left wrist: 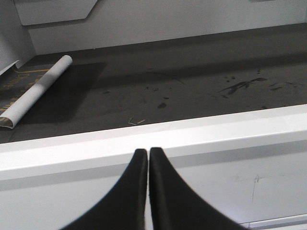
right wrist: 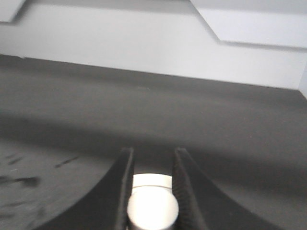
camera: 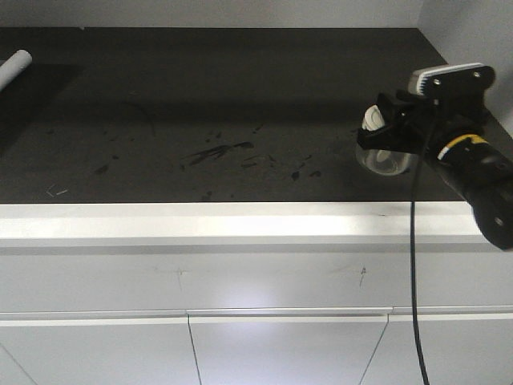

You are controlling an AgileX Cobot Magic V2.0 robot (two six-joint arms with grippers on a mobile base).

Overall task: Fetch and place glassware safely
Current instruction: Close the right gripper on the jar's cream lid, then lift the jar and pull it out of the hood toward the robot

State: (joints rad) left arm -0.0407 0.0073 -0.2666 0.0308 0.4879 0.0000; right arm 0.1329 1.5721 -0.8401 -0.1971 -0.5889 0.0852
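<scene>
two tools: left tool (left wrist: pixel 147 157) hangs in front of the bench's white front edge (left wrist: pixel 192 134), below the dark top; right tool (camera: pixel 386 135) sits over the bench's right end.
left tool state: fingers pressed together.
right tool state: fingers spread to the lid's width, pinching the cream-white lid (right wrist: pixel 152 207) of the glass jar (camera: pixel 383 160) from both sides.
jar place: near the bench's right side, back from the front edge; cannot tell whether its base touches the top.
open room: a wide stretch of dark bench (camera: pixel 240 96), with dark smudges (camera: pixel 216 151), runs from the jar to the white tube (camera: pixel 14 66) at far left.
edges: back wall (right wrist: pixel 120 48) well behind the jar; right wall (camera: pixel 473 32) near.
below: white cabinet fronts (camera: pixel 280 345); a black cable (camera: pixel 414 265) hangs from the right arm.
</scene>
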